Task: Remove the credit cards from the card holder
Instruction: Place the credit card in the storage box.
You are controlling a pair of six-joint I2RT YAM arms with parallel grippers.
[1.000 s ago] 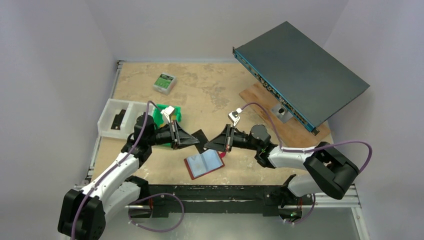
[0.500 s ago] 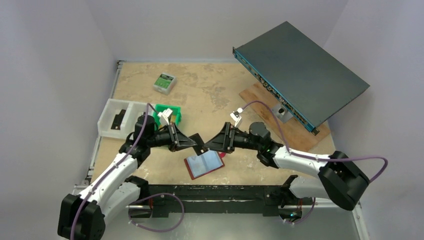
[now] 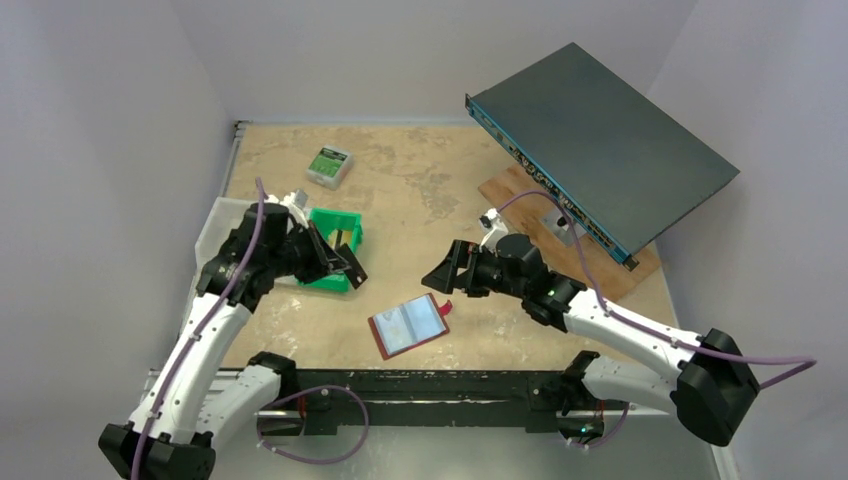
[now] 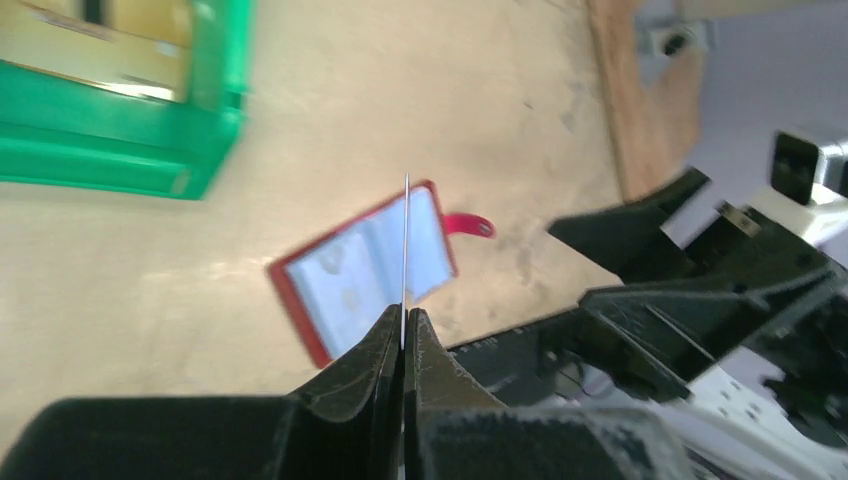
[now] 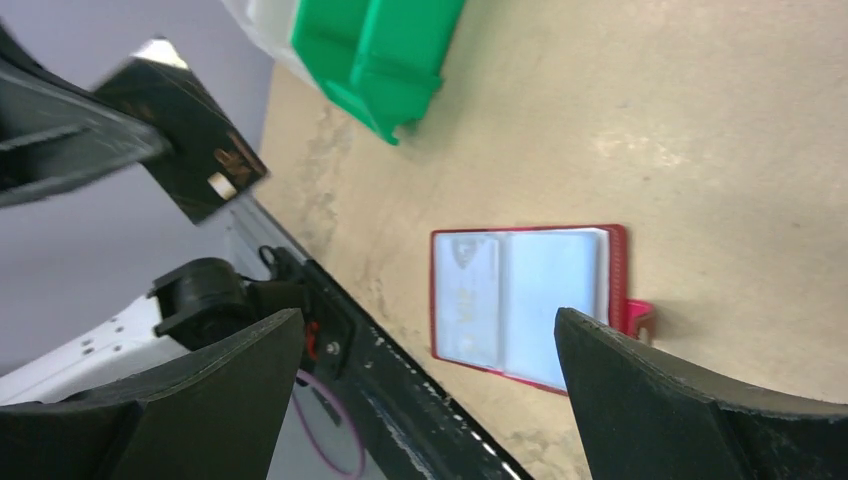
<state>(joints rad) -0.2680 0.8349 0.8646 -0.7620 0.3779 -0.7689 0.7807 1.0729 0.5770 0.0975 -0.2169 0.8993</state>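
Observation:
The red card holder [image 3: 410, 327] lies open on the table near the front edge, its pale inner pockets facing up; it also shows in the wrist views [image 4: 365, 265] [image 5: 530, 300]. My left gripper [image 3: 340, 262] [image 4: 404, 318] is shut on a dark credit card [image 3: 353, 272], held above the table by the green bin's near corner. That card shows edge-on as a thin line [image 4: 405, 240] and as a black face [image 5: 200, 140]. My right gripper [image 3: 436, 276] [image 5: 428, 315] hangs open just above and behind the holder, with nothing between its fingers.
A green bin [image 3: 335, 240] sits left of centre, with a clear tray [image 3: 220, 225] behind my left arm. A small green-and-white box [image 3: 329, 165] lies further back. A dark flat device [image 3: 600, 140] leans over a wooden board [image 3: 525, 195] at the right.
My right gripper opened, let go of the card and drew back to the right. My left gripper closed on the card and carried it left toward the green bin.

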